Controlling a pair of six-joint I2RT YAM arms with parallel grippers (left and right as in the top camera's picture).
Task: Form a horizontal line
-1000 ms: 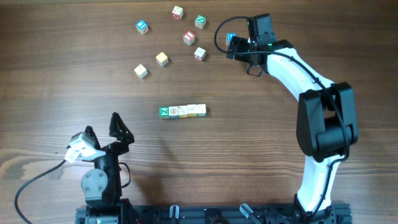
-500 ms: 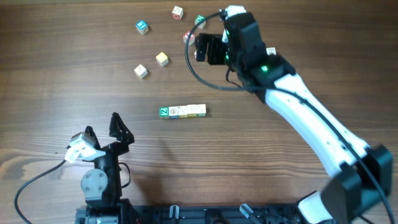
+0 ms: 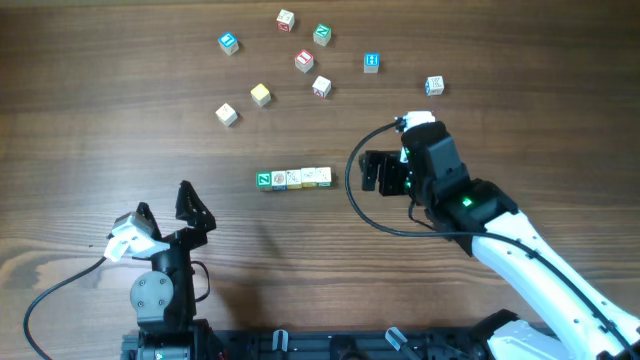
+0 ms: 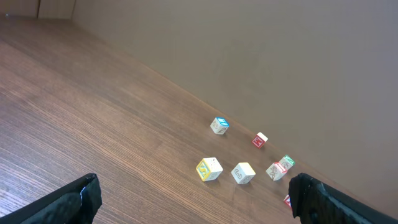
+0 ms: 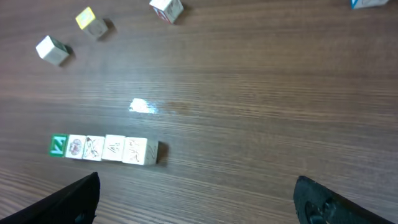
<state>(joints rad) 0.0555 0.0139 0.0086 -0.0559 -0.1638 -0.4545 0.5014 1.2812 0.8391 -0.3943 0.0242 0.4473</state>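
Wooden tabletop (image 3: 100,130): horizontal line (image 3: 294,178) runs left-to-right; your right gripper (image 3: 368,172), jaws spread, lies nearer, off its right end; left gripper (image 3: 164,198) likewise spread.

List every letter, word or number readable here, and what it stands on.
"Z" (or a sideways "N"), white, on the green-faced cube at one end of the row.
Other cubes in the row: faint marks, too blurred to read.
Loose cubes: coloured marks too small to read.
No other text in view.

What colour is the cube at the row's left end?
The cube is green; clearest from right wrist.
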